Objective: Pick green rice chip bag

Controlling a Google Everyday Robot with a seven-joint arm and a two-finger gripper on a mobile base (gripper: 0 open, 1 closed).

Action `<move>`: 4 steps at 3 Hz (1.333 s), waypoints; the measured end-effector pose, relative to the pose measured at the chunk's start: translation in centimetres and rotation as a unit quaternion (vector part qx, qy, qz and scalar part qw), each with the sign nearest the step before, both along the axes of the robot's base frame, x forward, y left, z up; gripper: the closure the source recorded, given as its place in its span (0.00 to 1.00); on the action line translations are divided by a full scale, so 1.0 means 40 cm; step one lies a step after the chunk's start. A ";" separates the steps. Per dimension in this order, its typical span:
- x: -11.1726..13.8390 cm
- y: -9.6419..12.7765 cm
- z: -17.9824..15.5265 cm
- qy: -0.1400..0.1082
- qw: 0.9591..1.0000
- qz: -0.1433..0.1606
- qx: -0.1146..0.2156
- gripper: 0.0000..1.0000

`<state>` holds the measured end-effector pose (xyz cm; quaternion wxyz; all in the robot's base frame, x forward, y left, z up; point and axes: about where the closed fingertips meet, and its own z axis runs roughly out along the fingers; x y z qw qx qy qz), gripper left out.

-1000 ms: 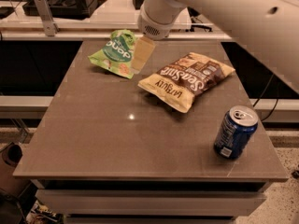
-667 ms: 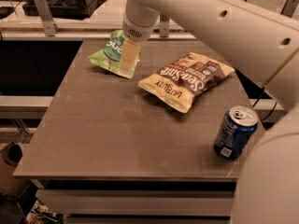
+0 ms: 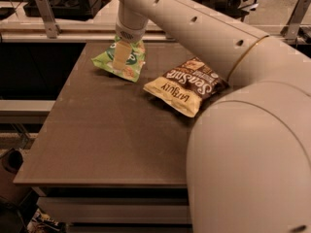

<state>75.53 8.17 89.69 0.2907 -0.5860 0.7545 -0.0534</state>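
The table [image 3: 97, 144] is a brown, flat-topped work surface and serves as reference for all positions below.

Task item: the green rice chip bag [image 3: 136, 62] lies on the table's far left part, close to the back edge. It is light green with a dark round logo and pictured chips on its lower end. Its left corner points toward the table's left edge.

Gripper: the gripper [image 3: 120, 62] is directly at the green rice chip bag, over the far left part of the table. A pale, flat gripper part stands in front of the bag's middle and covers part of the logo. The gripper is open; whether it touches the bag cannot be told from this view.

Arm: the white robot arm [image 3: 194, 28] reaches from the table's near right side across to its far left part. Its large rounded segment fills the near right corner of the view and hides that part of the table.

Other items: a yellow-and-brown chip bag [image 3: 187, 86] lies flat near the middle of the table's far half, apart from the green bag, with its print upside down to the camera. Behind the table's back edge runs a light shelf with a metal bracket [image 3: 46, 16].
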 end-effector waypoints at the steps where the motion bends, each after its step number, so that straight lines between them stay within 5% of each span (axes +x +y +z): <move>1: 0.039 0.056 -0.032 0.007 1.000 0.009 0.024 0.00; 4: 0.097 0.171 -0.157 0.045 0.994 0.021 0.093 0.00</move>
